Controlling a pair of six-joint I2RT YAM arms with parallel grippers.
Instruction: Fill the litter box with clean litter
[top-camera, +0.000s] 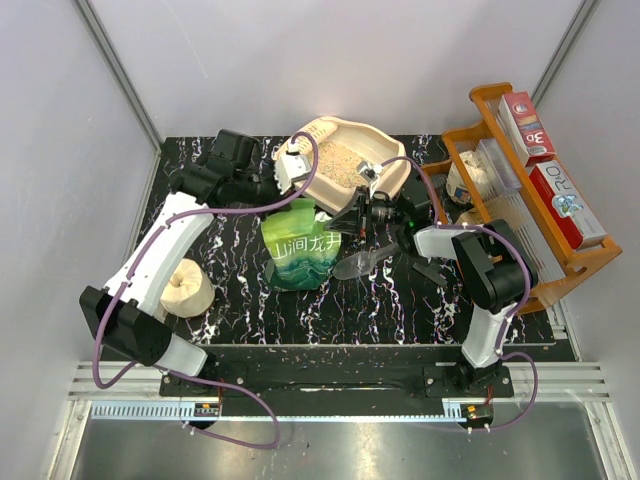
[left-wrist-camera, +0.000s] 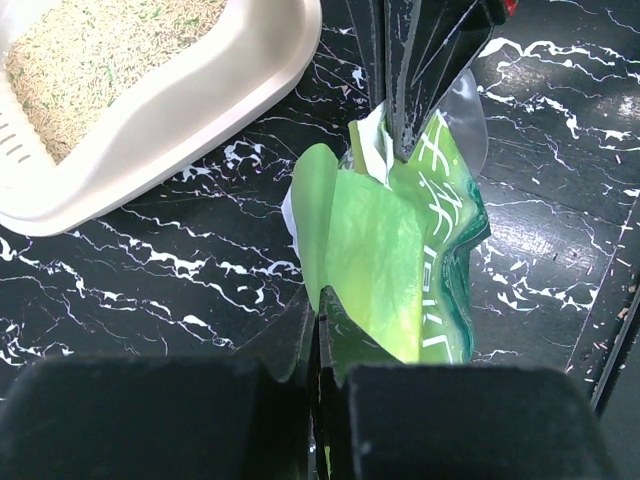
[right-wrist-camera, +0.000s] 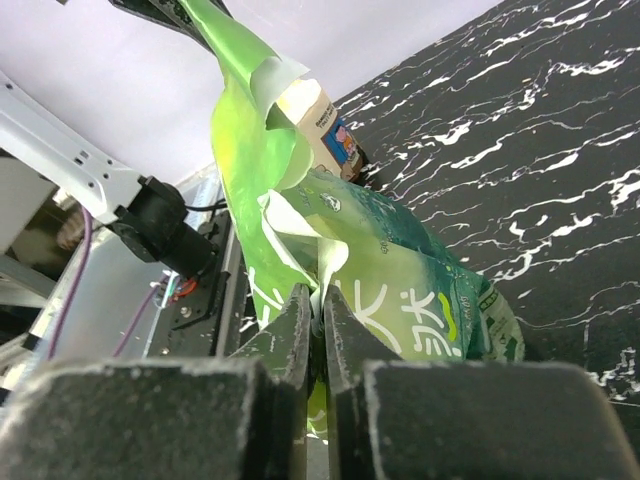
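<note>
The cream litter box (top-camera: 392, 172) sits at the back centre with pale tan litter (top-camera: 342, 160) inside; it also shows in the left wrist view (left-wrist-camera: 200, 110), with litter (left-wrist-camera: 100, 50). A green printed bag (top-camera: 300, 248) hangs between the two grippers just in front of the box. My left gripper (top-camera: 290, 196) is shut on the bag's top left edge (left-wrist-camera: 370, 250). My right gripper (top-camera: 346, 222) is shut on the bag's top right edge (right-wrist-camera: 420, 280). In the wrist views both pairs of jaws (left-wrist-camera: 320, 325) (right-wrist-camera: 318, 300) pinch green film.
A cream tub stands at the front left. A clear scoop (top-camera: 360, 263) lies to the right of the bag. The orange wooden rack (top-camera: 535, 270) with red boxes stands along the right side. Grey walls close the back and sides.
</note>
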